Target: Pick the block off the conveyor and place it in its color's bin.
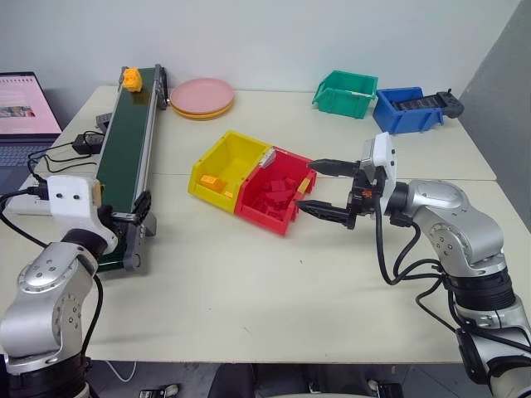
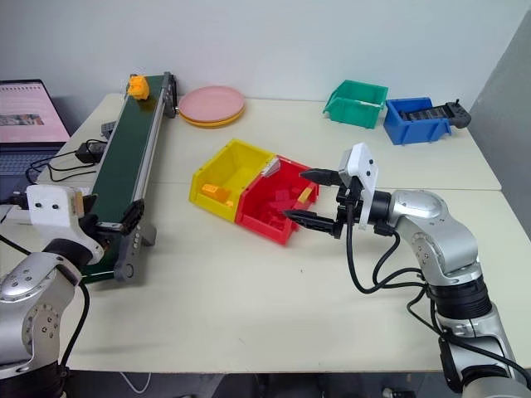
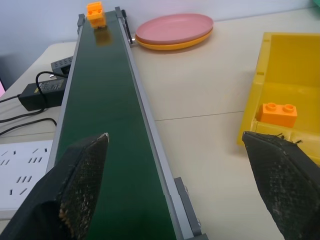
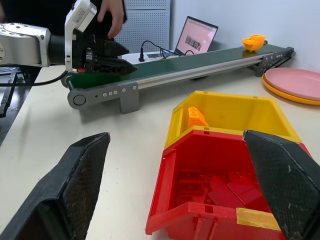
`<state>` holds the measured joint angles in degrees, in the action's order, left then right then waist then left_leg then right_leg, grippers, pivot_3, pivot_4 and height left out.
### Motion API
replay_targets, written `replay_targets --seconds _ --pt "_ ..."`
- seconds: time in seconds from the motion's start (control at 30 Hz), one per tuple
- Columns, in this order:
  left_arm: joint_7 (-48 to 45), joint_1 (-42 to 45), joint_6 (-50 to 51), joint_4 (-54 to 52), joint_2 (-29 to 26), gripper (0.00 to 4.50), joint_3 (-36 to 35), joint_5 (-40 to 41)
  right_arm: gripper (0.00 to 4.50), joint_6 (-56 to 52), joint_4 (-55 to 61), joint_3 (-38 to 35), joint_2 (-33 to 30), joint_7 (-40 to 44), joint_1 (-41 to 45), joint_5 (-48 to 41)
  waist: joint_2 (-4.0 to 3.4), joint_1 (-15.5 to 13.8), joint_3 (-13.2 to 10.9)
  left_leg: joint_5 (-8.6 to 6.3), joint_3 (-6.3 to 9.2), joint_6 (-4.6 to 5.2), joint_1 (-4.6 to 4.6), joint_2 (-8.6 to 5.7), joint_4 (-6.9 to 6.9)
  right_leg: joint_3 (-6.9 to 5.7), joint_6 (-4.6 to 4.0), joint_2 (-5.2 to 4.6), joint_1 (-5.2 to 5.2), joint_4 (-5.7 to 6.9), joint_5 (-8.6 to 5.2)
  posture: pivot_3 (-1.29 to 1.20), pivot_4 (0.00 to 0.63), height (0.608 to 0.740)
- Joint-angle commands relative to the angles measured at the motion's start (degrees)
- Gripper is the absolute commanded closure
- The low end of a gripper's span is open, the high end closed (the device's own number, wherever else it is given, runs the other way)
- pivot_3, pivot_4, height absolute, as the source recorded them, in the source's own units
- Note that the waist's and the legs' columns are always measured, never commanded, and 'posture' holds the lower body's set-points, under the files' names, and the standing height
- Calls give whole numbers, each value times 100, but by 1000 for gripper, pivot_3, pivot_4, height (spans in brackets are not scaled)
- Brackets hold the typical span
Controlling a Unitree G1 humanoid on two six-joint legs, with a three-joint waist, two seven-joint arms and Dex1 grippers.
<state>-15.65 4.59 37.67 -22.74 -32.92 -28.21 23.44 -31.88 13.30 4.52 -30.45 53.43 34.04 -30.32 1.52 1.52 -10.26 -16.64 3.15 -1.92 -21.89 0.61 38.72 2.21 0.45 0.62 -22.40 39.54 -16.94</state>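
Note:
The orange-yellow block (image 1: 131,79) sits at the far end of the dark green conveyor (image 1: 129,149). At the belt's near end my left gripper (image 3: 175,137) points along it, open and empty, a full belt length from the block. The yellow bin (image 1: 228,157) stands mid-table to the right of the belt and holds an orange brick (image 1: 209,180). My right gripper (image 1: 305,186) is open and empty, level at the red bin's right edge, pointing left towards both bins.
A red bin (image 1: 278,199) with red bricks touches the yellow bin's right side. Pink and yellow plates (image 1: 202,97), a green bin (image 1: 344,93) and a blue bin (image 1: 406,108) stand at the back. Laptop (image 1: 25,108), power strip (image 1: 33,203) and cables lie left of the belt. A person's hand (image 4: 112,17) is behind my left arm.

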Motion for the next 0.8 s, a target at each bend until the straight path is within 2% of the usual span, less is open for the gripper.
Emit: replay_targets --seconds 0.03,0.27,0.4,0.67,0.8 --pt "-14 -129 10 -325 -66 34 -296 82 0 15 211 -53 -36 32 56 -54 0 0 0 0 0 0 0 0 0 0 0 0 0 0 0 0 150 740" --pt "219 -291 194 -514 -93 34 -370 -31 0 88 16 -12 0 183 271 -54 0 1 0 0 1 0 0 0 -2 -1 0 0 0 -1 0 0 150 740" --pt "311 -401 156 -624 -164 34 -319 -230 0 183 -217 82 -78 646 553 -67 -1 3 -1 0 1 0 1 0 -2 -1 0 0 0 -2 0 0 150 740" --pt "197 -563 128 -857 71 34 -707 182 0 166 -389 130 -39 931 809 -85 -2 1 -1 0 0 0 0 0 -12 0 0 -1 -1 -14 0 0 150 740" --pt "227 -532 226 -807 9 34 -705 203 0 186 -421 133 -12 965 862 -45 -2 2 -1 0 1 0 0 -1 -12 -3 -1 -3 0 -12 0 0 150 740"
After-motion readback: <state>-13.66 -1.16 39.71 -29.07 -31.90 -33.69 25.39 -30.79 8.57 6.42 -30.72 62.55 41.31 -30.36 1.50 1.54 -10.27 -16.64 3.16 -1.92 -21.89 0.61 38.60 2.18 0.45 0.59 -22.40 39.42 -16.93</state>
